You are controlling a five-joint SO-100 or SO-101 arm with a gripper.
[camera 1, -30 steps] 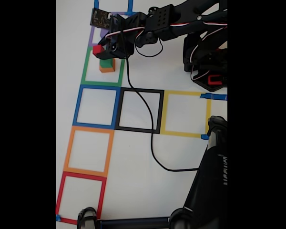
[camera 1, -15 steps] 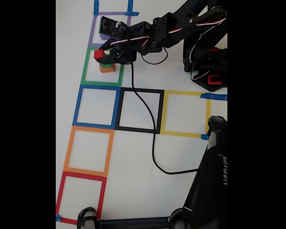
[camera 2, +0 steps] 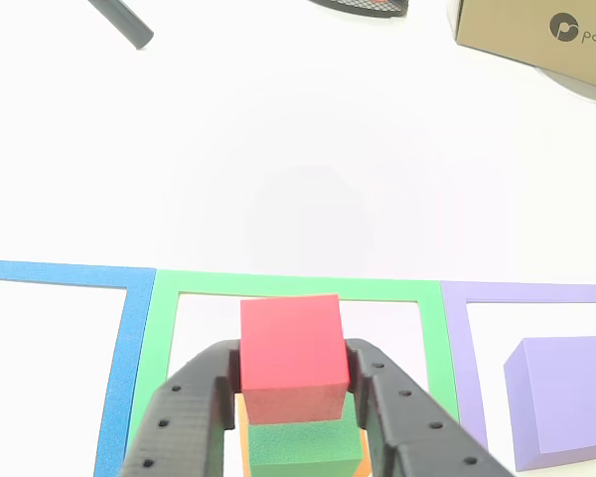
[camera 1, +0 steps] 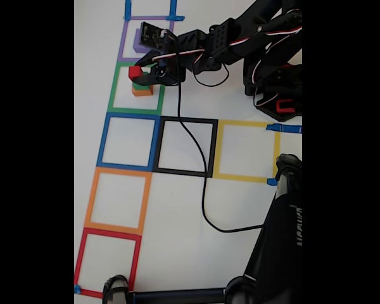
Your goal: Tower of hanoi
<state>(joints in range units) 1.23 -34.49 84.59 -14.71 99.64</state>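
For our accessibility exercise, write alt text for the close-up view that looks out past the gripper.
A black gripper grips a red cube by its sides, right above a green cube inside a green tape square on a white table. A purple cube sits in the purple square to the right.

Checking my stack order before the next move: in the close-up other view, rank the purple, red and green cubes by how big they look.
1. Purple cube, cut off by the frame edge.
2. Red cube, held between the gripper fingers.
3. Green cube, mostly hidden under the red one.

Purple versus red is unsure: the red cube is raised nearer the camera, and green's rank rests on a partial view.
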